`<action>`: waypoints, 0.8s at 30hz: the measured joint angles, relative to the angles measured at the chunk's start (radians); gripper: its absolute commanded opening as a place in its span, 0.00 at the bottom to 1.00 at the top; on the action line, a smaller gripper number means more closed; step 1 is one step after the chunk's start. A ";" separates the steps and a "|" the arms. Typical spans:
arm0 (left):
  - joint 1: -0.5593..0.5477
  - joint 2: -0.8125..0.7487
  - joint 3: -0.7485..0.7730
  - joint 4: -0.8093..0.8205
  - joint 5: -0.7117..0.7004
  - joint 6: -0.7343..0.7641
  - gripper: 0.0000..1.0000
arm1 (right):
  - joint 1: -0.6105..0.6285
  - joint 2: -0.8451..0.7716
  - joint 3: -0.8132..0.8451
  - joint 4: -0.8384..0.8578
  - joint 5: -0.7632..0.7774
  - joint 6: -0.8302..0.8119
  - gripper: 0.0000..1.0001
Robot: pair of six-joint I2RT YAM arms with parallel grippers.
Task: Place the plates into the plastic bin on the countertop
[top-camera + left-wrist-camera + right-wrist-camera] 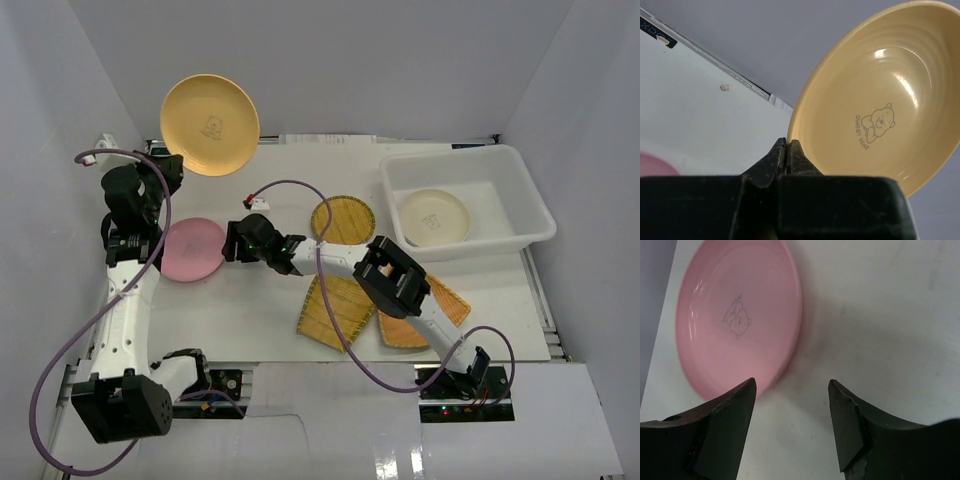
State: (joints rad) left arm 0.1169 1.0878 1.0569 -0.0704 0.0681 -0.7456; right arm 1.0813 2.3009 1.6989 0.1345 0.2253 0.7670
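My left gripper [172,160] is shut on the rim of the orange-yellow plate [210,123] and holds it up, tilted, above the table's far left. In the left wrist view the fingers [787,147] pinch the plate's [880,100] lower edge. The pink plate [192,248] lies flat on the countertop [270,320] at the left. My right gripper [230,243] is open and empty just right of it; in the right wrist view the pink plate [737,315] lies beyond the left fingertip of my right gripper [792,390]. The plastic bin [520,205] at the right holds the cream plate [434,216]. No blue plate is in view.
A round bamboo tray [343,220], a scoop-shaped one [335,308] and a fan-shaped one [445,300] lie mid-table under and beside my right arm. Pale grey walls enclose the table. A corner of the pink plate [655,167] shows in the left wrist view.
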 measured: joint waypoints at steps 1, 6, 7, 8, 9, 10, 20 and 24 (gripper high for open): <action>0.000 -0.025 -0.015 -0.001 -0.002 -0.001 0.00 | 0.000 0.043 0.061 -0.016 0.003 0.001 0.66; -0.008 -0.092 -0.092 -0.005 0.042 -0.011 0.00 | 0.000 0.193 0.278 -0.088 0.016 0.001 0.62; -0.014 -0.095 -0.105 -0.006 0.053 -0.012 0.00 | 0.000 0.207 0.296 -0.097 0.019 0.001 0.59; -0.024 -0.095 -0.118 -0.009 0.066 -0.013 0.00 | 0.000 0.220 0.314 -0.104 0.026 0.002 0.55; -0.032 -0.095 -0.127 -0.015 0.080 -0.013 0.00 | 0.000 0.230 0.332 -0.110 0.033 0.003 0.52; -0.042 -0.095 -0.133 -0.025 0.095 -0.012 0.00 | 0.000 0.238 0.346 -0.120 0.040 0.006 0.42; -0.098 -0.101 -0.055 -0.087 0.232 0.006 0.00 | -0.004 0.154 0.199 -0.086 0.116 0.016 0.08; -0.122 -0.095 0.080 -0.093 0.297 0.002 0.00 | -0.039 -0.058 -0.032 -0.066 0.164 -0.059 0.08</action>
State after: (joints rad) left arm -0.0055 0.9932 1.1366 -0.1631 0.3653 -0.7433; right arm 1.0428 2.2429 1.6669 0.0685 0.3897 0.7082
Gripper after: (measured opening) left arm 0.074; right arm 0.088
